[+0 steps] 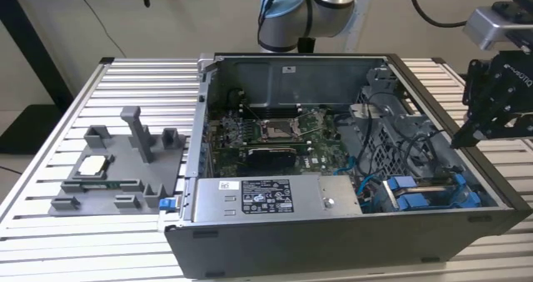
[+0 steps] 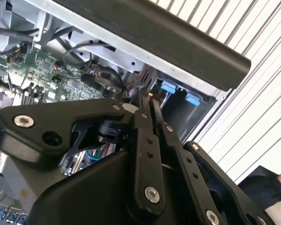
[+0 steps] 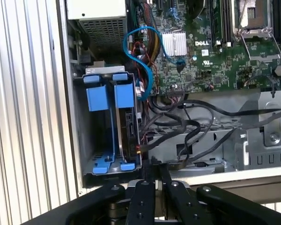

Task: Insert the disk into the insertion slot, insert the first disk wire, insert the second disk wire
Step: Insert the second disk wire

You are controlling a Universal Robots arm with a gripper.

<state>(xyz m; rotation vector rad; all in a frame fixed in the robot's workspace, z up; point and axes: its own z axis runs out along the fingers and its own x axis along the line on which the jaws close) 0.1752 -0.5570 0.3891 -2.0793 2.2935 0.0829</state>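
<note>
A white sticker with black print lay on the grey supply box at 6 o'clock in the case in the exterior view; its print was too small to make out. The motherboard bore white lettering and small printed tags.

The disk stood on edge in its blue carrier inside the slot, at about 4 o'clock in the case. A blue cable looped from the motherboard toward the disk; whether it was plugged in could not be told.

The arm rose at 12 o'clock behind the case. The gripper hung at 3 o'clock over the case's rim, tilted, its black fingers closed on something thin, tips aimed down into the case near the slot.
</note>
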